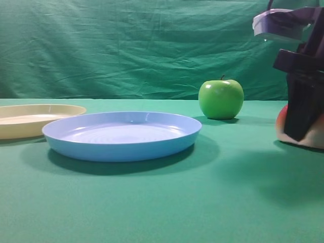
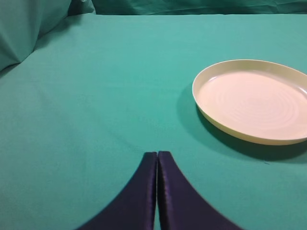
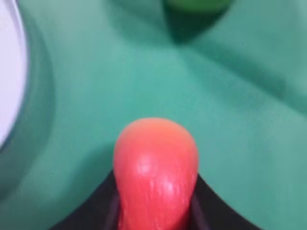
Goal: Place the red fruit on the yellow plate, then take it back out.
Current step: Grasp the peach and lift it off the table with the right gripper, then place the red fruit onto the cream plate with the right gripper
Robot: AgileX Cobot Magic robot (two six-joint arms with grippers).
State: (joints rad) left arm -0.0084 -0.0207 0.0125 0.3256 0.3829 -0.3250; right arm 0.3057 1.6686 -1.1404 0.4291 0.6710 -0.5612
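The red fruit (image 3: pixel 156 172) sits at the lower middle of the right wrist view, squeezed between the dark fingers of the right gripper (image 3: pixel 156 211), whose jaws are closed against its sides. In the exterior high view it shows at the right edge (image 1: pixel 281 124), low on the green cloth (image 1: pixel 162 202), mostly hidden behind the gripper. The green apple (image 1: pixel 220 98) stands just left of it, farther back. The blue plate (image 1: pixel 121 135) fills the centre, and the yellow plate (image 1: pixel 30 119) lies at the left edge, bare. The left gripper (image 2: pixel 157 191) hovers at the bottom of the left wrist view, jaws pressed together on nothing, near the yellow plate.
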